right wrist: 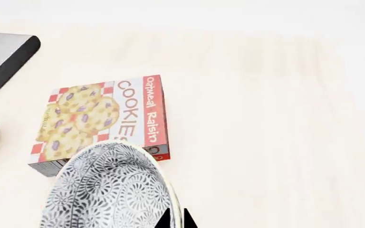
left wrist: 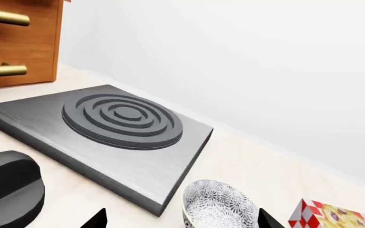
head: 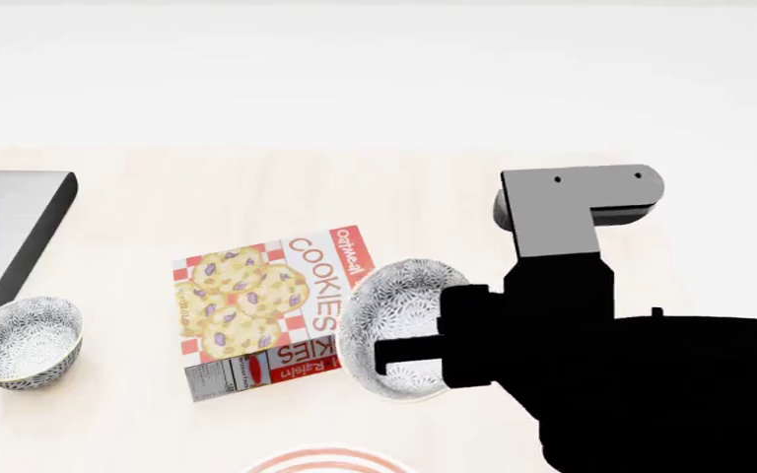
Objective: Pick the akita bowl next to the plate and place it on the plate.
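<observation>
My right gripper (head: 398,352) is shut on the rim of an akita bowl (head: 398,296), speckled grey-black, and holds it tilted on its side above the counter. In the right wrist view the two fingertips pinch the bowl's rim, gripper (right wrist: 175,219) and bowl (right wrist: 106,190). Only a sliver of the red-ringed plate (head: 332,461) shows at the head view's bottom edge, just below the held bowl. My left gripper (left wrist: 182,223) is open, its tips wide apart beside an identical second bowl (left wrist: 217,204), which stands upright on the counter (head: 24,340).
A cookie box (head: 267,310) lies flat between the two bowls, seen also as the box (right wrist: 100,118). A grey stove plate (left wrist: 119,128) sits at the far left, stove edge (head: 11,227). A wooden cabinet (left wrist: 17,42) with brass handles stands behind it.
</observation>
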